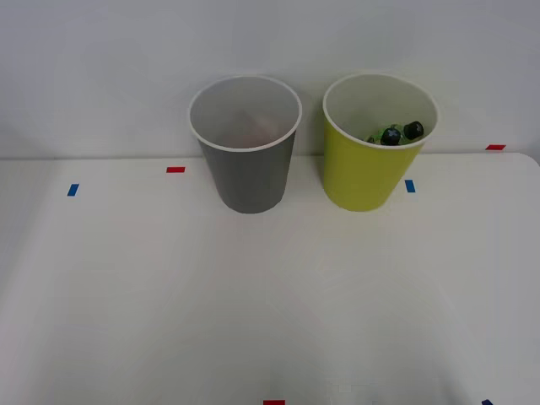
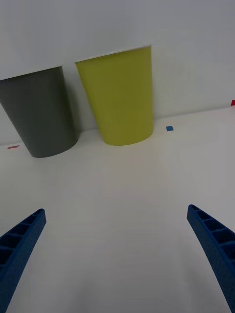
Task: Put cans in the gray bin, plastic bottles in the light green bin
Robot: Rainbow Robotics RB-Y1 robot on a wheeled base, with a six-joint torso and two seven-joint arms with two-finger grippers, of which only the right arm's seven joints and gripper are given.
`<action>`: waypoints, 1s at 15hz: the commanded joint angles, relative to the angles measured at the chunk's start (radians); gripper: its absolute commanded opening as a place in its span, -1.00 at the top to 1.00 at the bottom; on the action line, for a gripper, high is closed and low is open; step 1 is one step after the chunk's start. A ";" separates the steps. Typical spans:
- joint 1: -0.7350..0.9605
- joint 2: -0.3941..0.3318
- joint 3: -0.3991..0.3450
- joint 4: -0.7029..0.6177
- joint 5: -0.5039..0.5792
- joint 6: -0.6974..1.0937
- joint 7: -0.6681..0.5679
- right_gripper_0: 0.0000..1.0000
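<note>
The gray bin (image 1: 247, 181) (image 2: 41, 117) stands upright at the back of the white table, and the light green bin (image 1: 364, 173) (image 2: 122, 98) stands just right of it, a small gap apart. Inside the light green bin lie plastic bottles (image 1: 392, 133), showing as green bits with two black caps over the rim. The cans are hidden from view. My right gripper (image 2: 116, 210) is open and holds nothing. Its blue ribbed fingers (image 2: 19, 244) sit wide apart above bare table, well short of both bins.
A white wall rises right behind the bins. Small tape marks dot the table (image 1: 253, 304): red (image 1: 175, 170) and blue (image 1: 72, 190) on the left, blue (image 1: 410, 186) and red (image 1: 495, 147) on the right, red (image 1: 274, 402) at the front edge.
</note>
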 commanded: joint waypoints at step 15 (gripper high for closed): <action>0.000 0.000 0.000 0.000 0.000 0.000 0.000 -1.00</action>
